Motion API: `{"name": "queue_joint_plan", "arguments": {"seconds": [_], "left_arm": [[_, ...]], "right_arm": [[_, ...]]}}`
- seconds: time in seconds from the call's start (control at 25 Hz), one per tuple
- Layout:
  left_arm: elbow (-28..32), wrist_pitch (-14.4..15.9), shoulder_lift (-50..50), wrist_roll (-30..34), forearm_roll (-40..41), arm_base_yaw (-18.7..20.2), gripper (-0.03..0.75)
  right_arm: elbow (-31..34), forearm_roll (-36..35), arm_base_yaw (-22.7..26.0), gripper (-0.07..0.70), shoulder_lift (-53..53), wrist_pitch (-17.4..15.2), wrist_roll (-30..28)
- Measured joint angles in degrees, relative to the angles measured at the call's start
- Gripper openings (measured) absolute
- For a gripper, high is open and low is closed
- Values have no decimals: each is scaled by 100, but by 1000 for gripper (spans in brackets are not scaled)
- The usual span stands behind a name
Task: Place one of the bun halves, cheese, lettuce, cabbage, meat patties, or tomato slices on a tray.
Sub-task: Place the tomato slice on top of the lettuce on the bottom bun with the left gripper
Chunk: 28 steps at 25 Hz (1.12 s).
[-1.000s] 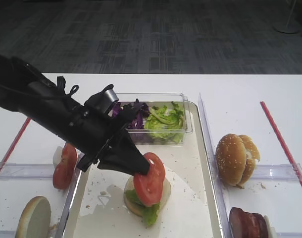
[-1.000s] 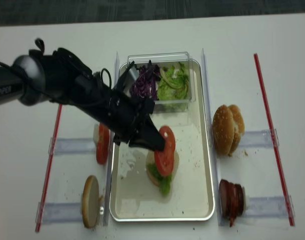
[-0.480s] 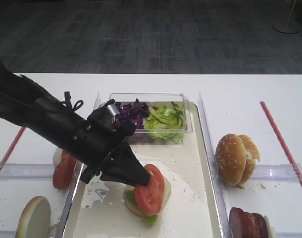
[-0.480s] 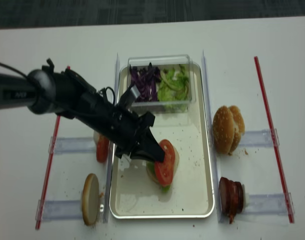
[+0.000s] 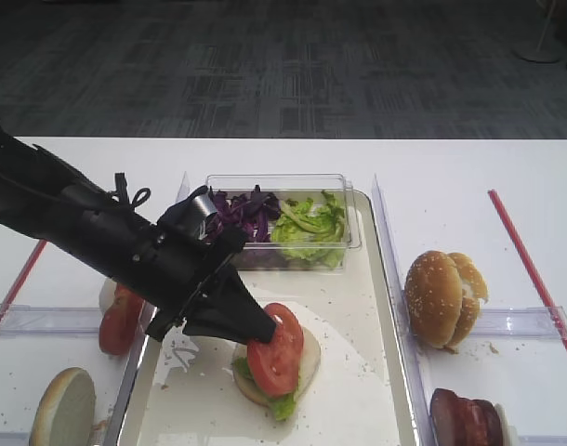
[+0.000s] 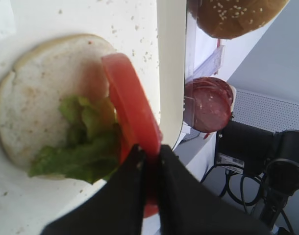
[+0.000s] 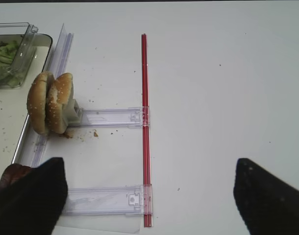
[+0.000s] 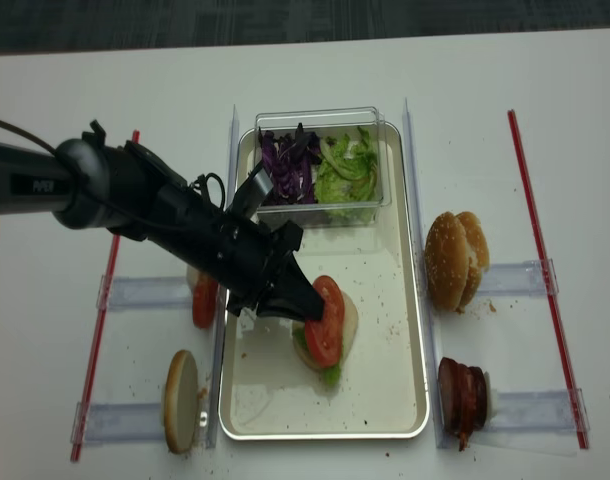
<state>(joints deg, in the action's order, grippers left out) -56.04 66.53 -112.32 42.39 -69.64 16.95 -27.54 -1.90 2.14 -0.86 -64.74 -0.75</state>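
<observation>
Item: tomato slice — lower centre of frame, tilted over the lettuce and bun bottom on the tray. My left end effector is clamped on its edge. I judge it soft, wet, slippery — best pinched lightly at the rim.

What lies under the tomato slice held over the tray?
Under the tomato slice held by the left gripper sit lettuce and a flat bun bottom on the tray. Anything beneath them is hidden.
</observation>
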Motion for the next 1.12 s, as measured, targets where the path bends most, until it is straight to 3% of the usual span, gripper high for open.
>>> {"name": "queue_joint_plan", "arguments": {"seconds": [1.12], "left_arm": [[0, 0, 0, 166, -124, 0, 24]], "right_arm": [[0, 0, 0, 697, 0, 0, 0]]}}
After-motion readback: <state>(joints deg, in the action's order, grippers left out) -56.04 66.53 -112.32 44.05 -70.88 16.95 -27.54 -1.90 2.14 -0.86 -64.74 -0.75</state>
